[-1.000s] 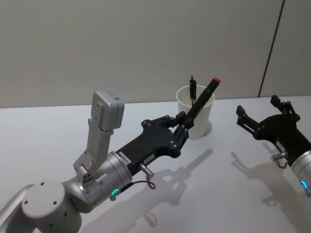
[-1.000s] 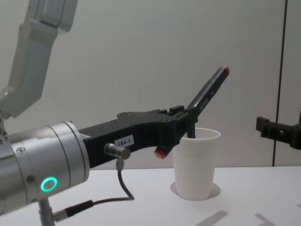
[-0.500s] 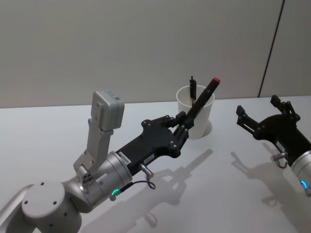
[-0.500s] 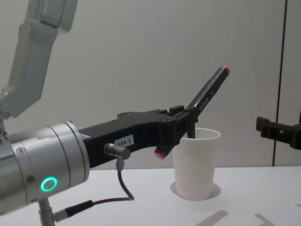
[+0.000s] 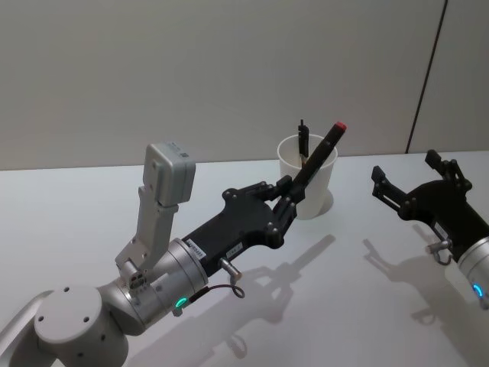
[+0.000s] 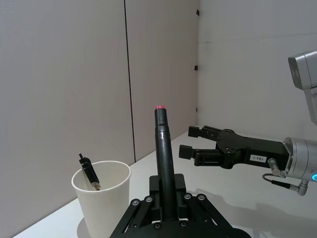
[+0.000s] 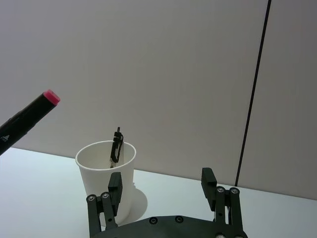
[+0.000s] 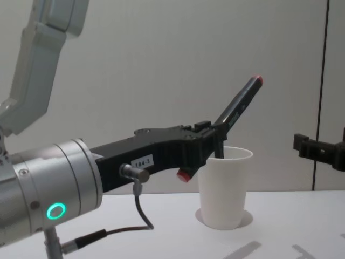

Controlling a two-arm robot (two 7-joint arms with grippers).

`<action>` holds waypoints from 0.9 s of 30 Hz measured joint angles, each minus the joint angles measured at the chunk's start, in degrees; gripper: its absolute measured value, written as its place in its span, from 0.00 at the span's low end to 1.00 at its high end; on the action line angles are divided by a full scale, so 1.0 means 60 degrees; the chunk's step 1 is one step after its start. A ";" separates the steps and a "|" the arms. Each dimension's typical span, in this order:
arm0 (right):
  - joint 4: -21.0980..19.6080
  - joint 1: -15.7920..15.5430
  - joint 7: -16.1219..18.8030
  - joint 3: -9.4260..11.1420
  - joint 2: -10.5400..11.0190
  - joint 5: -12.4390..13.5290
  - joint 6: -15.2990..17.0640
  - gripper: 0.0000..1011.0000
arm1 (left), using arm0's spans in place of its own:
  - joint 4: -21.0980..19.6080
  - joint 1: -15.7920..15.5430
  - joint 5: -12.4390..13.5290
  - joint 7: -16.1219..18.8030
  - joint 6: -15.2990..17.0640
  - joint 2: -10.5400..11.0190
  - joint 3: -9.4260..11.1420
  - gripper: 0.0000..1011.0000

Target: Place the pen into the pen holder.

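- Your left gripper (image 5: 293, 193) is clamping the red-capped black pen (image 5: 321, 153), tilting it just beside the white pen holder (image 5: 325, 183), with its upper end rising above the rim.
- The pen holder is standing upright on the table (image 5: 92, 199), carrying a second dark pen (image 5: 303, 136).
- Your right gripper (image 5: 405, 167) is hovering well to the pen holder's right, fingers spread and grasping nothing.
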 joint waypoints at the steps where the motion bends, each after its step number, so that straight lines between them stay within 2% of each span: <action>1: 0.0000 0.0000 0.0000 0.0000 0.0000 0.0000 0.0000 0.99 | 0.0000 0.0000 0.0001 0.0000 0.0000 0.0000 0.0000 0.17; 27: 0.0000 0.0000 0.0000 0.0000 0.0000 0.0000 0.0000 0.99 | 0.0000 0.0000 0.0000 0.0000 0.0000 0.0000 0.0000 0.17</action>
